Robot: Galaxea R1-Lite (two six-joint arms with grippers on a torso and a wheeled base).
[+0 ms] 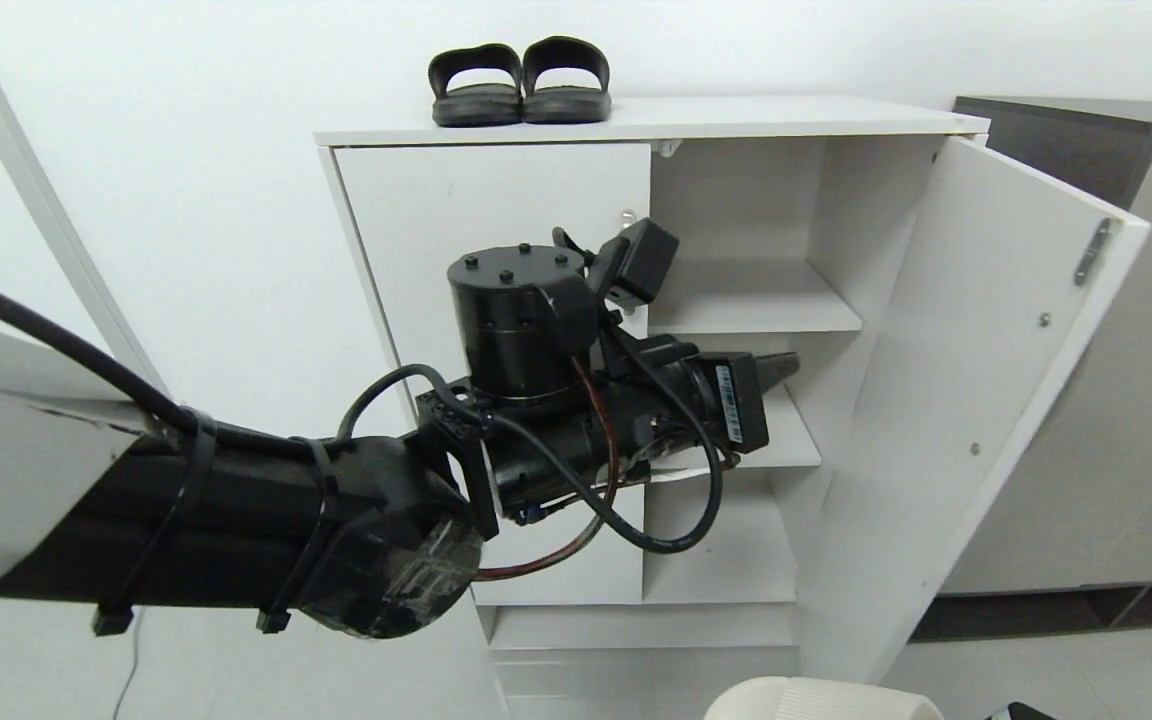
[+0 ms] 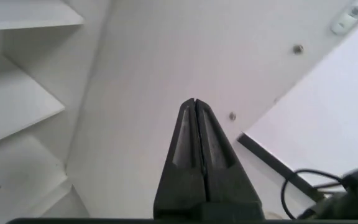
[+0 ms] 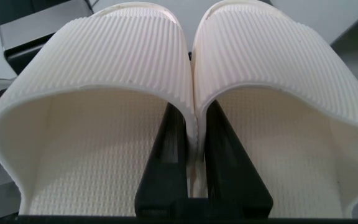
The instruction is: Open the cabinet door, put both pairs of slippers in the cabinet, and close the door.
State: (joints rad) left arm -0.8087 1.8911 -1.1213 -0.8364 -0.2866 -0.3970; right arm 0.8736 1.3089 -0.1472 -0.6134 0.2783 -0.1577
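Observation:
A pair of black slippers (image 1: 521, 85) sits on top of the white cabinet (image 1: 496, 220). The cabinet's right door (image 1: 966, 380) stands wide open, showing bare shelves (image 1: 751, 300). My left gripper (image 1: 786, 366) is shut with nothing in it and hangs in front of the open compartment at middle-shelf height. In the left wrist view the left gripper (image 2: 194, 109) points at the inner face of the door (image 2: 166, 56). My right gripper (image 3: 196, 115) is shut on the touching inner edges of a pair of cream ribbed slippers (image 3: 104, 62). These cream slippers (image 1: 816, 698) show at the lower edge of the head view.
A grey cabinet (image 1: 1136, 350) stands to the right, just behind the open door. A white wall lies to the cabinet's left. The shelves (image 2: 17, 106) and the lower compartment (image 1: 721, 540) hold nothing.

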